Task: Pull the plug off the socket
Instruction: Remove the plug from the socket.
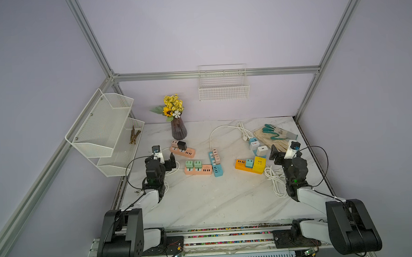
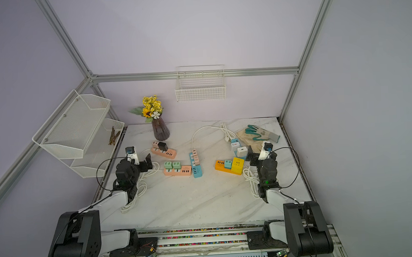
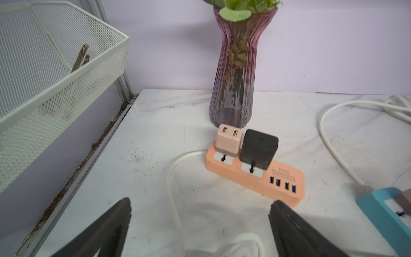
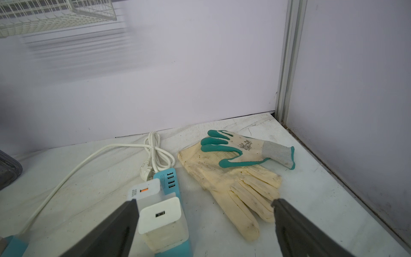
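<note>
The black plug [image 3: 259, 146] is seen seated in the peach socket strip [image 3: 287, 189] on the counter [image 3: 155, 124], just ahead of the wide-open, empty left tool [image 3: 201, 201], while the right tool [image 4: 204, 201] is likewise held wide open and empty beside a white plug [image 4: 160, 215].

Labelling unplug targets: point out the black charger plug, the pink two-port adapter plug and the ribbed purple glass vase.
black charger plug [image 3: 259, 148], left wrist view, broad face
pink two-port adapter plug [image 3: 229, 141], left wrist view, side face
ribbed purple glass vase [image 3: 236, 69], left wrist view, narrow waist
</note>
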Controlling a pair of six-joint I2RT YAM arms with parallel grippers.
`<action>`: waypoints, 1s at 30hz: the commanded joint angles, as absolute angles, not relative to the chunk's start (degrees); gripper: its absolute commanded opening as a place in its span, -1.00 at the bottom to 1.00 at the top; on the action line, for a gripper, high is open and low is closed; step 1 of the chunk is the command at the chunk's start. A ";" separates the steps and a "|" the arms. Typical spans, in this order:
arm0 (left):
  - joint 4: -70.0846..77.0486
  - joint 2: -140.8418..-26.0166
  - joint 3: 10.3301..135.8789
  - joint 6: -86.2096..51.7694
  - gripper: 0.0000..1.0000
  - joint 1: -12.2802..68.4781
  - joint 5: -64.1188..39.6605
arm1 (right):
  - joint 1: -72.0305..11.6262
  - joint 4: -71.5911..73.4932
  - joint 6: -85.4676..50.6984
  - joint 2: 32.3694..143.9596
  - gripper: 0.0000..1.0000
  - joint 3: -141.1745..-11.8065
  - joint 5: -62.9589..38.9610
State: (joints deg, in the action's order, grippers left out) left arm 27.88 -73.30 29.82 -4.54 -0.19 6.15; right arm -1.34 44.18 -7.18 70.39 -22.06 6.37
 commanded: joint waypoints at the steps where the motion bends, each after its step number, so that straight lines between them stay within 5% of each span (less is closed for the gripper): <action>1: 9.18 -71.95 37.64 -11.80 0.99 0.00 5.69 | -1.42 24.71 -16.76 67.99 1.00 -30.60 7.55; 6: -3.23 -71.69 47.52 -16.77 0.99 0.00 2.81 | -1.26 0.97 -25.07 71.55 1.00 -46.24 6.22; 12: -12.76 -71.91 55.49 -23.74 0.99 -0.06 -9.57 | -0.88 -0.02 -27.37 74.71 1.00 -50.82 -7.22; 16: -5.89 -73.11 54.38 -25.49 0.99 -0.31 -25.17 | -1.05 0.99 -28.63 78.31 1.00 -53.35 -16.20; 22: -17.47 -80.38 64.22 -8.68 0.99 1.65 -31.73 | -5.50 -0.98 -27.22 81.21 1.00 -56.44 -15.49; 30: -34.84 -88.59 75.05 26.46 0.99 7.76 -26.40 | -13.19 0.93 -18.46 76.67 1.00 -50.12 -11.97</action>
State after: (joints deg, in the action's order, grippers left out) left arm -27.07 -87.48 72.93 8.64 6.70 -26.13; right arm -11.73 -0.82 -22.39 79.57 -52.97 -14.20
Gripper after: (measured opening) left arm 0.997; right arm 0.998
